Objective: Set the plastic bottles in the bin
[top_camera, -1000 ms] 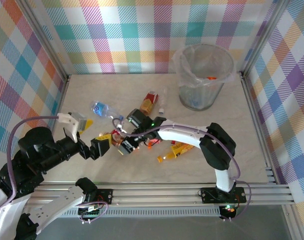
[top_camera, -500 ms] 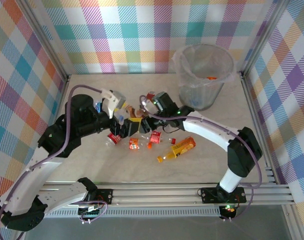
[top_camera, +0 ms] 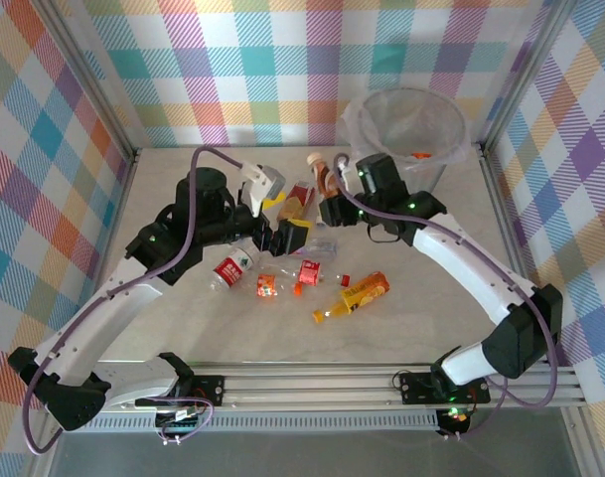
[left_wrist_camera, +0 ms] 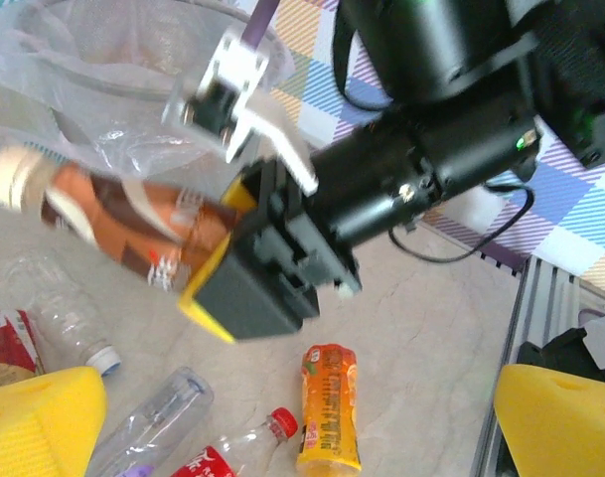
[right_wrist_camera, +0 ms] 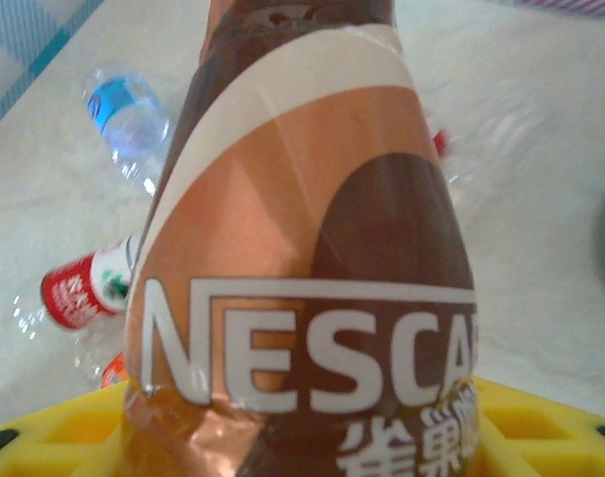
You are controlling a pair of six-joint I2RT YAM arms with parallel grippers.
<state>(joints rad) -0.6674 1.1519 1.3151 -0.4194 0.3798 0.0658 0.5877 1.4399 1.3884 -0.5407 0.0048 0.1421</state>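
While right gripper (top_camera: pixel 329 199) clamps Nescafé bottle (top_camera: pixel 322 175) at upper centre, just left of bin (top_camera: pixel 401 194), left gripper (top_camera: pixel 284 221) gapes wide, empty; several bottles (top_camera: pixel 362 291) lie unbinned mid-frame.

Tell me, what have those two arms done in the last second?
The right gripper, shut on the brown Nescafé bottle, carried it from the middle of the table away to just beside the bin. The left gripper, open and empty, swung from left of the table's middle out over the scattered bottles. The bin did not move, and the orange bottle lies about where it was.
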